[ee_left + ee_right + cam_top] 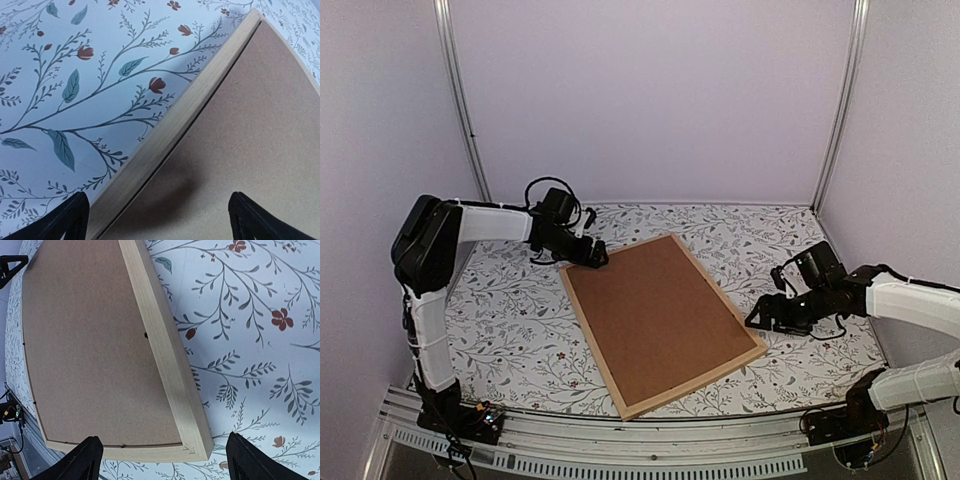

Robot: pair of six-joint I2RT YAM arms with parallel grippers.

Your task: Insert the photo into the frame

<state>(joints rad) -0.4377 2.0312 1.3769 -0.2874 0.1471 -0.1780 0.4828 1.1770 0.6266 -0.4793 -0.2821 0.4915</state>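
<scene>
The frame (616, 386), thin light-wood strips, lies flat mid-table with a plain brown backing board (655, 312) filling it. The photo is hidden. My left gripper (592, 258) hovers at the frame's far left corner. In the left wrist view that gripper (160, 222) is open, one dark fingertip (70, 220) over the cloth and the other over the board (250, 125), with the wooden strip (170, 135) between them. My right gripper (758, 322) is at the frame's right corner. In its wrist view it (162, 462) stands open above the corner (197, 447), holding nothing.
A floral tablecloth (520, 330) covers the table. Lilac walls and two metal posts (460, 100) enclose the back and sides. A metal rail (650, 440) runs along the near edge by the arm bases. The left gripper's tip (10, 267) shows across the board.
</scene>
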